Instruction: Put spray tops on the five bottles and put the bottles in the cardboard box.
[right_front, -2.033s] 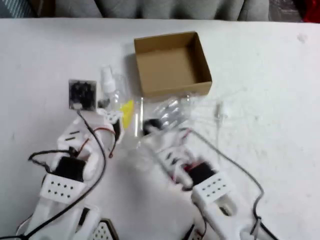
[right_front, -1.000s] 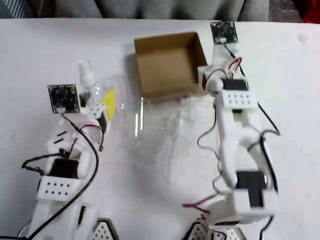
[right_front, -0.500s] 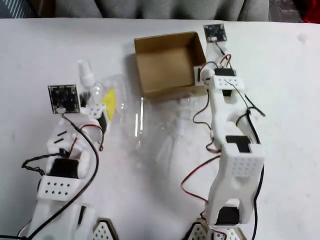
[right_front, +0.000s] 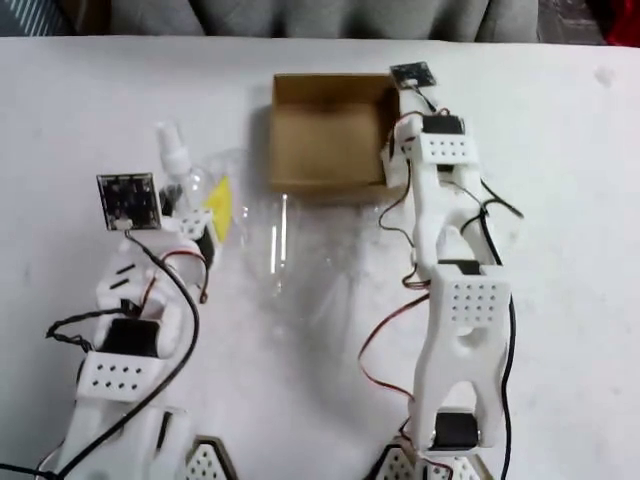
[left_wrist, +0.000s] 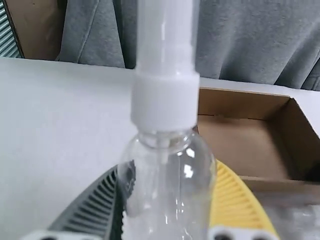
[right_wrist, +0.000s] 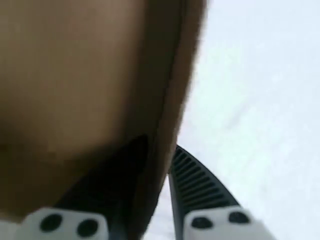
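Note:
My left gripper (right_front: 200, 195) is shut on a clear bottle (right_front: 190, 180) with a white spray top (right_front: 172, 145), held left of the cardboard box (right_front: 320, 185). In the left wrist view the bottle (left_wrist: 167, 170) stands upright between the grey and yellow fingers (left_wrist: 235, 205), its spray top (left_wrist: 165, 95) in place. My right gripper (right_front: 388, 160) is at the box's right wall. The right wrist view has that brown wall (right_wrist: 170, 90) pinched between the jaws of the gripper (right_wrist: 160, 175).
Clear bottles (right_front: 335, 245) lie on the white table in front of the box, between the two arms, and are hard to make out. The open box (left_wrist: 240, 140) lies beyond the held bottle. Grey cloth hangs behind the table's far edge.
The right arm swung from the table's middle out to the box and closed on its right wall; the box has turned slightly. The left arm lifted its bottle, then held still.

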